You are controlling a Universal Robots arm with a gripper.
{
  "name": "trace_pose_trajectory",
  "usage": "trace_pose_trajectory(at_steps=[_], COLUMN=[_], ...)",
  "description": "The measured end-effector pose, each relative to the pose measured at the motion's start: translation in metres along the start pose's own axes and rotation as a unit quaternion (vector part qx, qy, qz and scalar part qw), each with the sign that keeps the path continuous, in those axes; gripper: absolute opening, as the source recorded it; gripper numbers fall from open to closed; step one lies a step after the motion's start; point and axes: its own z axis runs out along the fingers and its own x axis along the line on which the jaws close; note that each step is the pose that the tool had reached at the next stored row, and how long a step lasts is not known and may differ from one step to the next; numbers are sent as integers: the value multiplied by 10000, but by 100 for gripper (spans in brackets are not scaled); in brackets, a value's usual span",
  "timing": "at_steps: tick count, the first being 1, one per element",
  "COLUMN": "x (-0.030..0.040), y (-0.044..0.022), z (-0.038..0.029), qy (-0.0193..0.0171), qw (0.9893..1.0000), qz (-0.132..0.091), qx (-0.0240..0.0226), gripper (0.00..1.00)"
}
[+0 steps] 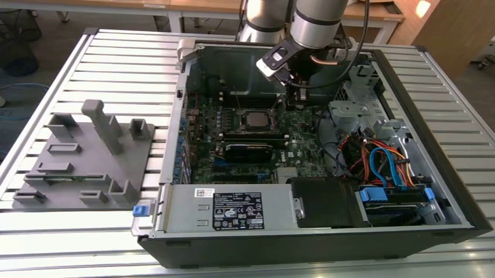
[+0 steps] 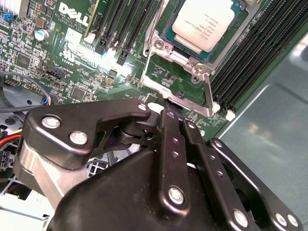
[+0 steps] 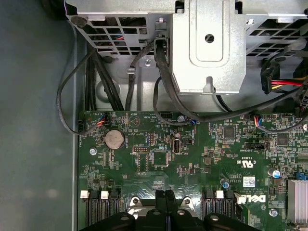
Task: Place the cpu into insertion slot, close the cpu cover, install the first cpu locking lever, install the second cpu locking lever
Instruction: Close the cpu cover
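Note:
The cpu (image 2: 204, 23), a flat square chip with a silver-grey top, lies in the insertion slot (image 1: 240, 124) on the green board. The silvery cpu cover (image 2: 196, 66) stands open, swung up off the chip. The cover's thin silvery arms run from the socket's corners to a metal bar that joins them. My gripper (image 2: 169, 109) is shut, and its black fingertips (image 2: 166, 115) rest against that bar just outside the socket. In the first wrist view the gripper (image 3: 166, 194) points at the board with its tips pressed together. In the exterior view the gripper (image 1: 294, 103) hangs just to the cpu's (image 1: 254, 119) right, inside the case.
Long black memory slots (image 2: 269, 48) flank the socket. A metal drive cage (image 3: 209, 43) with black cables stands beyond the board. A silver power supply (image 1: 224, 208) and blue and orange cables (image 1: 386, 162) fill the case's near side. A grey fixture (image 1: 85, 156) sits on the table at the exterior view's left.

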Motion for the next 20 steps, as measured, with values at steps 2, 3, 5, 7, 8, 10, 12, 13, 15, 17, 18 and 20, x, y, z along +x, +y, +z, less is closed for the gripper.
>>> trace_pose_trajectory(at_steps=[2, 3, 5, 7, 8, 10, 12, 13, 15, 17, 18, 20], x=[0, 0, 0, -1, -1, -2, -2, -2, -2, -2, -2, -2], y=[-24, -24, -24, -74, -125, -126, -132, -134, -139, -148, -154, -161], z=[0, 0, 0, 1, 1, 1, 1, 1, 1, 1, 2, 2], qy=[0, 0, 0, 0, 0, 0, 0, 0, 0, 0, 0, 0], qw=[10000, 10000, 10000, 10000, 10000, 10000, 10000, 10000, 10000, 10000, 10000, 10000], qz=[0, 0, 0, 0, 0, 0, 1, 0, 0, 0, 0, 0], qx=[0, 0, 0, 0, 0, 0, 0, 0, 0, 0, 0, 0], gripper=[10, 10, 10, 10, 10, 10, 10, 10, 10, 10, 10, 10])
